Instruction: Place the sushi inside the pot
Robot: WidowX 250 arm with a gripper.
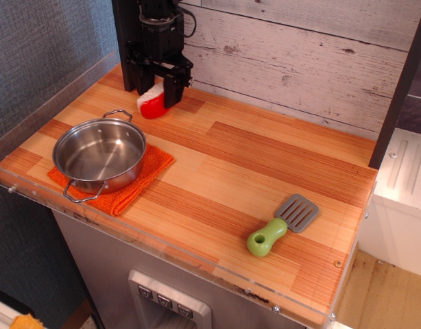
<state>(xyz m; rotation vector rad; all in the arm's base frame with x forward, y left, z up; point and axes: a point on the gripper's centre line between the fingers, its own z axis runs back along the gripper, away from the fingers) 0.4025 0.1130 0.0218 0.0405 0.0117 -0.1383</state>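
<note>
The task is at its early stage: the sushi (151,105) is not in the pot (99,154). The black gripper (155,88) stands at the back left corner of the wooden table (265,164), close to the plank wall, with its fingers down on either side of the sushi; they appear closed narrowly onto it, red side low and white rice side up toward the left. Whether the piece is lifted clear of the table or only touching it cannot be told from this view. The pot sits empty near the front left edge, resting on an orange knitted cloth (145,175), a little way forward of the sushi. Left to do, by my judgement: lift, carry forward over the pot's rim, and release. A green-handled spatula (282,224) lies near the front right corner, well apart.
</note>
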